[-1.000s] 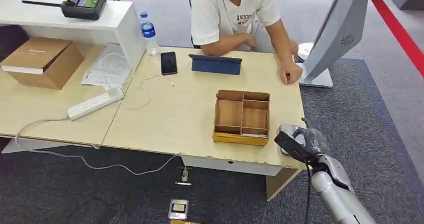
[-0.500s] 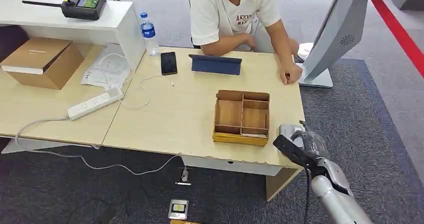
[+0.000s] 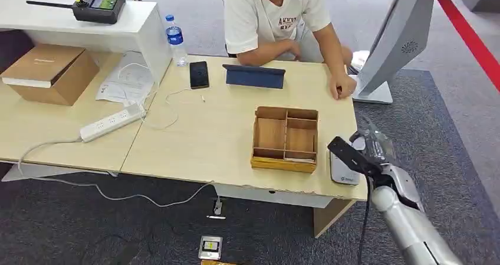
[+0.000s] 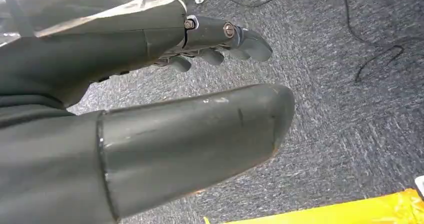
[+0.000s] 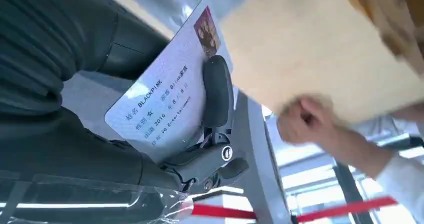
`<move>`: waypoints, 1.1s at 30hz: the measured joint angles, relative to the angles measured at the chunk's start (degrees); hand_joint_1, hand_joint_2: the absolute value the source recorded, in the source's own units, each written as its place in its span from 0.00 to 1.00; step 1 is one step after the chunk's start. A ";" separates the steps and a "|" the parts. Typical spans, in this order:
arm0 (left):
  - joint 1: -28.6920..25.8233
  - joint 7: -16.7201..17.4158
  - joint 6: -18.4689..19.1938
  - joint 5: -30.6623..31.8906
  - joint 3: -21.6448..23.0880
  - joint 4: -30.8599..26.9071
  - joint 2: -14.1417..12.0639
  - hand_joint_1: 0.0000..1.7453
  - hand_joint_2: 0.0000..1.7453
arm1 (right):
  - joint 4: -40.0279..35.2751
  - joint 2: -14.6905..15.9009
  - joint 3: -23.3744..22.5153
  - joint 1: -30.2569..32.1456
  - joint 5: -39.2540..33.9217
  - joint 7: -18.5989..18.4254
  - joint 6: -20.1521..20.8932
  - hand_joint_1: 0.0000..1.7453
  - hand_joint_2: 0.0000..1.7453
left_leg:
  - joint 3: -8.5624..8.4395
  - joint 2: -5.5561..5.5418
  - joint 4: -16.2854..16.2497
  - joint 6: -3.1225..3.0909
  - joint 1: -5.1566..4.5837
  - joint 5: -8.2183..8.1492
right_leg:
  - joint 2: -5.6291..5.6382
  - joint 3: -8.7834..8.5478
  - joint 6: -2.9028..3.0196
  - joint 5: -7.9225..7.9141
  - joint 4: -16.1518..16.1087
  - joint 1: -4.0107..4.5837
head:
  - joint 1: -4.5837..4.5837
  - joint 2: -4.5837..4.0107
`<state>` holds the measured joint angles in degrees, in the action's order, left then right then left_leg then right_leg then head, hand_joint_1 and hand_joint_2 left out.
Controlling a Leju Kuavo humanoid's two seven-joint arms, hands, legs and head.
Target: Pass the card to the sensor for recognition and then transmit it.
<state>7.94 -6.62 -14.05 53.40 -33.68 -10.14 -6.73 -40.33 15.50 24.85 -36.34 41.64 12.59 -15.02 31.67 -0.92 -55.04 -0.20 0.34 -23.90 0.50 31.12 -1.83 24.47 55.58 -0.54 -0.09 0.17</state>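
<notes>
On the left, our left hand (image 4: 150, 109) hangs over the carpet, fingers apart, holding nothing. Mid-table stands the wooden tray (image 3: 285, 138), and just right of it the grey sensor (image 3: 344, 169) lies at the table's (image 3: 206, 135) edge. Our right hand (image 3: 368, 159) grips the card (image 5: 162, 102) flat against its fingers, near the sensor. We judge recognition done; next, pass the card to the person. Its long axis runs along our fingers, photo end outward.

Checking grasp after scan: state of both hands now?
Left hand: open, holding nothing, over carpet.
Right hand: holding the ID card, beside the sensor.
</notes>
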 joint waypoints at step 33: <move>3.53 2.82 2.62 5.20 2.62 -0.22 0.07 0.00 0.00 | 14.86 -9.94 1.51 -29.81 13.55 -2.90 10.16 1.00 1.00 | 0.02 0.00 -0.01 0.01 0.02 0.01 | 0.00 0.02 -0.02 -0.02 0.05 0.01 | 0.00 0.00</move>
<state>11.46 -3.80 -11.43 58.60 -31.06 -10.36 -6.67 -25.47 5.55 26.36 -66.15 55.19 9.68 -4.86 31.69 -0.93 -55.05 -0.19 0.35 -23.89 0.50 31.14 -1.85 24.45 55.63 -0.53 -0.09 0.17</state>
